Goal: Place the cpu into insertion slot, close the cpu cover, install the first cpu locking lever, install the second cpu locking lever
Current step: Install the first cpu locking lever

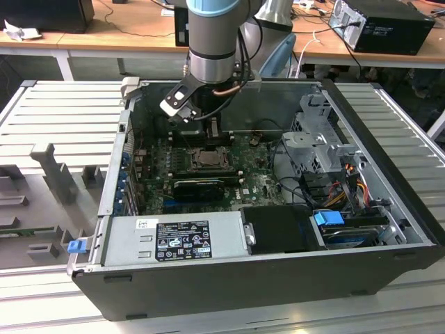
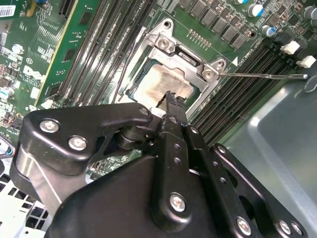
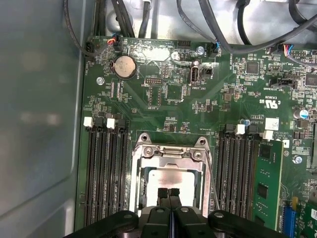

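The gripper (image 3: 168, 192) has its two jaws pressed together with nothing between them. In both wrist views the fingertips (image 3: 162, 194) sit low over the near edge of the chip. Whether they actually press on it cannot be told.

The cpu (image 3: 171, 178) already lies inside the insertion slot (image 3: 144, 188), its dull silver top showing flat and square. The cpu cover (image 3: 168, 157) appears to be folded down over the slot, its window framing the chip.

Just beside the slot, a thin wire lever (image 2: 262, 75) sticks out sideways over the memory slots (image 3: 104, 168) and does not look hooked under any catch. I cannot make out a second lever with any certainty. Around the slot spreads the green circuit board (image 3: 163, 109), lying in the floor of the open computer case (image 1: 278, 278).

My judgement is that placing the chip is done and the cover is down or nearly so. The step in hand would then be the end of the cover closing, at the point where the first lever comes in. That work calls for a careful push on a very thin rod, swinging it down beside the slot and tucking it under its hook. The closed fingertips must not slip off the rod, and the cover must stay flat on the chip.
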Motion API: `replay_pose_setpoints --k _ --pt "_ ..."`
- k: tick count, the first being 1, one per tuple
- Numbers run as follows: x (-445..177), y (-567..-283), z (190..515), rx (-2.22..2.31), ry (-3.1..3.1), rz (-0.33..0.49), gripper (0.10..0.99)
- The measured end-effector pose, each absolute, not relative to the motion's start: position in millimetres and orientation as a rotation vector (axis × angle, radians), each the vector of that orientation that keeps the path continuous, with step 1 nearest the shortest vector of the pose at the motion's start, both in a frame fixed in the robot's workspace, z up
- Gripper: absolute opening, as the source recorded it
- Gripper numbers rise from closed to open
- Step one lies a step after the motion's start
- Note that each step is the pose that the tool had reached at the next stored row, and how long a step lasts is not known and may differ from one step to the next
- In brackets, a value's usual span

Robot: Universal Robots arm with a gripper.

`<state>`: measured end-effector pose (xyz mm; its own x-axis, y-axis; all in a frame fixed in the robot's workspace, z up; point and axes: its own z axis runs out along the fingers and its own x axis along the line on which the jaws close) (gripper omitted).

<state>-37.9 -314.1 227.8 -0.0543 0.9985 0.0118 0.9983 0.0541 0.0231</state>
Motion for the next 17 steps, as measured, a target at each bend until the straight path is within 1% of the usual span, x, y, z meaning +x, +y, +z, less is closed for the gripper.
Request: replay_pose_setpoints --k 17 --pt "-39.3 -314.2 234.2 2.155 2.275 0.039 0.106"
